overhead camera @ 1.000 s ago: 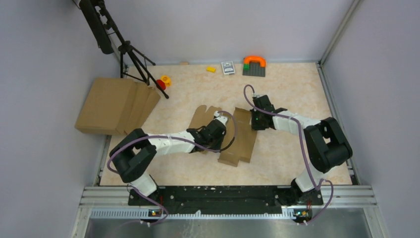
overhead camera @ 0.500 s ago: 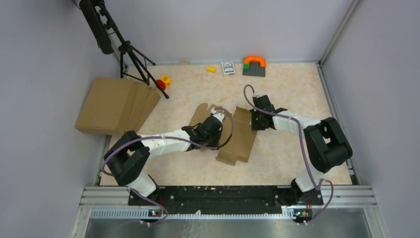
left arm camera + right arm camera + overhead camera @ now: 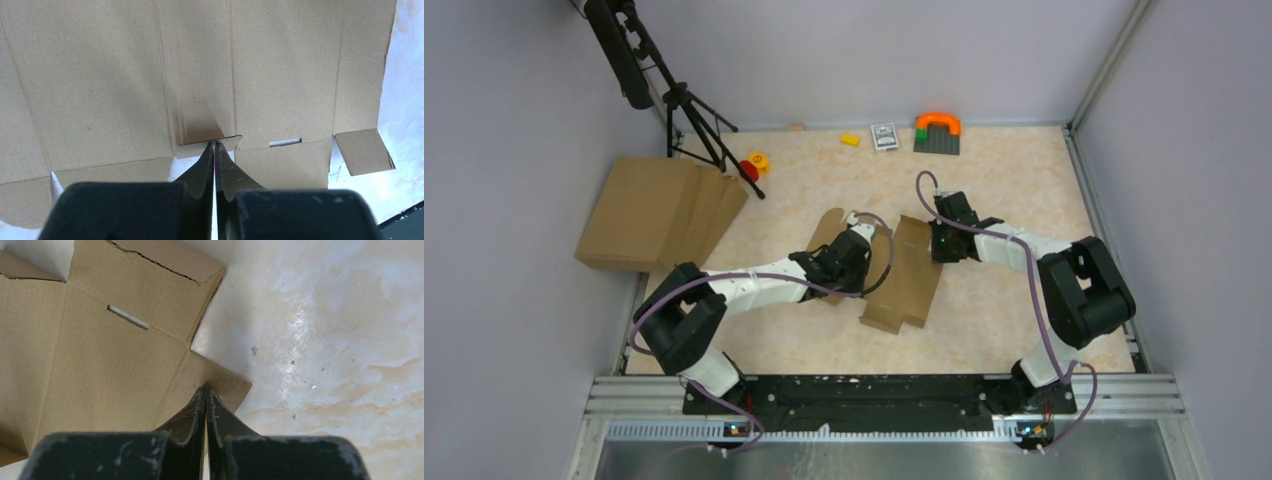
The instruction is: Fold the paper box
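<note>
The paper box (image 3: 906,278) lies as a flat brown die-cut sheet mid-table, with rounded tabs at its far left. My left gripper (image 3: 862,243) is shut, its tips (image 3: 214,144) against the corrugated edge of a raised panel of the box (image 3: 125,85); no cardboard shows between the fingers. My right gripper (image 3: 940,245) is shut at the box's right edge. In the right wrist view its tips (image 3: 206,388) press on a small corner flap of the box (image 3: 100,355), next to a slot and a raised end flap.
A bigger pile of flat cardboard (image 3: 659,212) lies at the left edge beside a black tripod (image 3: 689,110). Small red and yellow toys (image 3: 754,163), a yellow block (image 3: 850,139), a card (image 3: 884,135) and an orange arch on a grey plate (image 3: 937,132) line the back.
My left arm has moved a little, and its gripper has risen slightly. The right arm has not moved.
</note>
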Tool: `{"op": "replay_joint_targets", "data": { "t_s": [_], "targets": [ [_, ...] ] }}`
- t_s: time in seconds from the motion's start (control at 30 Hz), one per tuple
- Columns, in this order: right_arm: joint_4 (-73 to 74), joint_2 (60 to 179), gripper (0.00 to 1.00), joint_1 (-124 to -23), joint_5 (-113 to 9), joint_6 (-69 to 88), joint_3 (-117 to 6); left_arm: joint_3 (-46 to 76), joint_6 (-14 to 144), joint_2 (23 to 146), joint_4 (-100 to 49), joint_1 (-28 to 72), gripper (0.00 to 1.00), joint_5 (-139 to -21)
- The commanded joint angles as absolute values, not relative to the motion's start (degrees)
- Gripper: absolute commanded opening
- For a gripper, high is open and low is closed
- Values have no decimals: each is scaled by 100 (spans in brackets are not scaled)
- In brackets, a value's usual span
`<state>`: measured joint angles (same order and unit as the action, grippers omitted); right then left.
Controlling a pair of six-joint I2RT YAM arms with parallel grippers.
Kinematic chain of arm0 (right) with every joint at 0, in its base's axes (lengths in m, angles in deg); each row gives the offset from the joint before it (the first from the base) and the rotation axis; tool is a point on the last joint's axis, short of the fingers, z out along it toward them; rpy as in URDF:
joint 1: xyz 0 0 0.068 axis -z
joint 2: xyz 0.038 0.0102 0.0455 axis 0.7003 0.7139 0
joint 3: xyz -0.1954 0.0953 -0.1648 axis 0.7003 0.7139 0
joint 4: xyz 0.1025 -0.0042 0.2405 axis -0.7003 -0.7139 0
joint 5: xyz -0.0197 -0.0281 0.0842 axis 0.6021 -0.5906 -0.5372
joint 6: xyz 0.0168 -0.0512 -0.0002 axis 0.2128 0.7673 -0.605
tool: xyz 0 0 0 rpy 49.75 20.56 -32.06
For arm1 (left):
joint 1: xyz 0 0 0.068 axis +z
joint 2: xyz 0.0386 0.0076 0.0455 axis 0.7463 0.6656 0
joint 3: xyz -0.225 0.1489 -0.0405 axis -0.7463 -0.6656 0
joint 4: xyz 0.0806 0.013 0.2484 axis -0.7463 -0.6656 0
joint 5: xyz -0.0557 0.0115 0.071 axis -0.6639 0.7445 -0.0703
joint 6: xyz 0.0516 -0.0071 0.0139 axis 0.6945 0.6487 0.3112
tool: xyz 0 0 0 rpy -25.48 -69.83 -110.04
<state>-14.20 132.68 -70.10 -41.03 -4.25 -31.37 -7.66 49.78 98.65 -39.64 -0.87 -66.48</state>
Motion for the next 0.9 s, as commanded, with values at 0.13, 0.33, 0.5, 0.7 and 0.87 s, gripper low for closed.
{"op": "replay_joint_targets", "data": {
  "t_s": [0.13,0.33,0.5,0.7,0.87],
  "targets": [
    [-1748,13431,0,-7082,-4290,-335,-2955,-557,5055,10605,-3665,-33,0,-6631],
    [-1852,13338,0,-7081,-4229,-343,-3026,-804,4913,10717,-3820,-53,0,-6893],
    [-2212,12780,1,-7082,-4237,-247,-3359,-877,4964,10708,-3819,-51,0,-6880],
    [-2826,11648,10,-7555,-4346,-176,-3403,-589,5240,10928,-3977,-27,0,-7069],
    [-2966,10465,11,-8484,-4383,-579,-2673,-530,5356,10960,-3890,-7,0,-7156]
  ]
}}
